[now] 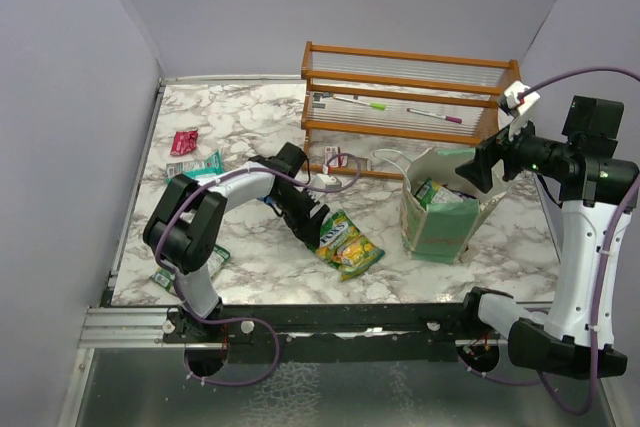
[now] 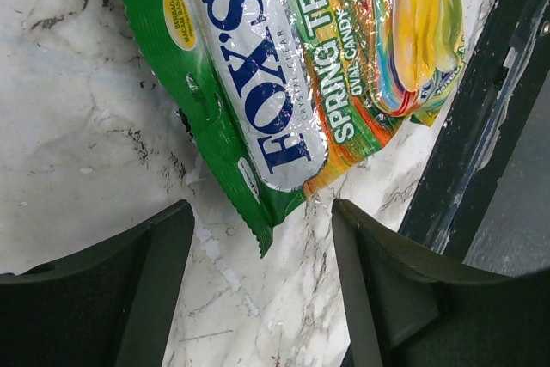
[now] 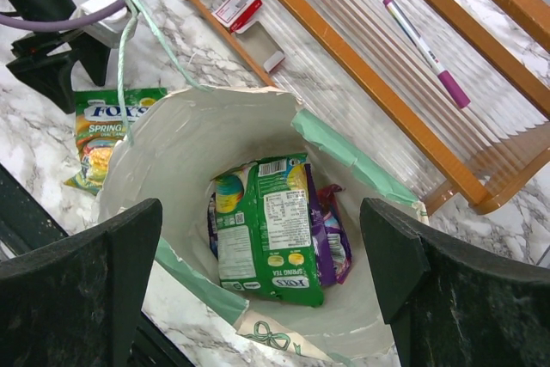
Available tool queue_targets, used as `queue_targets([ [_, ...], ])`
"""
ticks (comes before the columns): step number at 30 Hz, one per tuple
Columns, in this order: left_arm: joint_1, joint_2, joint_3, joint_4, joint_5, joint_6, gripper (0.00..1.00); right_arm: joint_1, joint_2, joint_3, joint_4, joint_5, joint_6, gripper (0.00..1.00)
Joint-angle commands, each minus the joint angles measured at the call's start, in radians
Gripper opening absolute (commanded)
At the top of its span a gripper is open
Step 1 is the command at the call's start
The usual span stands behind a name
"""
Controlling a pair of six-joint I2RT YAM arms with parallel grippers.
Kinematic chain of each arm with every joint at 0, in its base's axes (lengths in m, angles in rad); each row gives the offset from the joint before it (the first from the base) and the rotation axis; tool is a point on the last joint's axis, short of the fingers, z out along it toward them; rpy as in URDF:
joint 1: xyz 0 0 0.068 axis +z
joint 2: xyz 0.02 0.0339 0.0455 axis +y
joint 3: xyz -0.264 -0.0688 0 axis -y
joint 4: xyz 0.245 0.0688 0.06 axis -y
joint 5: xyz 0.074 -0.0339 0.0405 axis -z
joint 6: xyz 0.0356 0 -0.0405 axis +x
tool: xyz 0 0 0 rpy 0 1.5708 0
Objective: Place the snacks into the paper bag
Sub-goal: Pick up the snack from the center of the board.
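Observation:
A green-and-yellow Fox's packet [image 2: 258, 83] lies flat on the marble. My left gripper [image 2: 262, 290] is open and empty, low over the marble with the packet's near corner between its fingers; it also shows in the top view [image 1: 312, 227]. The pale-green paper bag [image 1: 440, 232] stands upright to the right. My right gripper [image 3: 266, 290] is open and empty above the bag's mouth [image 3: 206, 118]. Inside lie a green packet [image 3: 266, 229] and a purple packet [image 3: 331, 238]. A teal packet [image 1: 195, 165] and a red-pink packet [image 1: 183, 142] lie at the far left.
The brown wooden slatted rack [image 1: 410, 97] stands behind the bag with two pens on it. A small red-and-white box [image 1: 337, 159] lies inside the rack. More small packets [image 1: 216, 256] lie by the left arm's base. The black rail [image 1: 350, 317] runs along the near edge.

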Motion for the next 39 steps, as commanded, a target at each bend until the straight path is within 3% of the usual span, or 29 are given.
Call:
queue_targets([
  [1,-0.016,0.013,-0.024,0.054,0.049,-0.013,0.66,0.004,-0.013,-0.001,0.018,0.021,0.011,0.98],
  [17,-0.038,-0.051,-0.154,0.213,0.068,-0.017,0.39,0.004,-0.022,-0.023,0.023,0.012,0.022,0.97],
  [20,-0.037,-0.056,-0.157,0.220,0.076,-0.007,0.29,0.004,-0.021,-0.023,0.025,0.011,0.022,0.97],
  [25,-0.037,-0.114,-0.145,0.202,0.091,0.027,0.00,0.004,-0.014,-0.016,0.030,-0.005,0.028,0.96],
  [39,-0.037,-0.326,-0.042,0.039,0.043,0.206,0.00,0.004,0.020,0.001,0.068,-0.146,0.064,0.91],
])
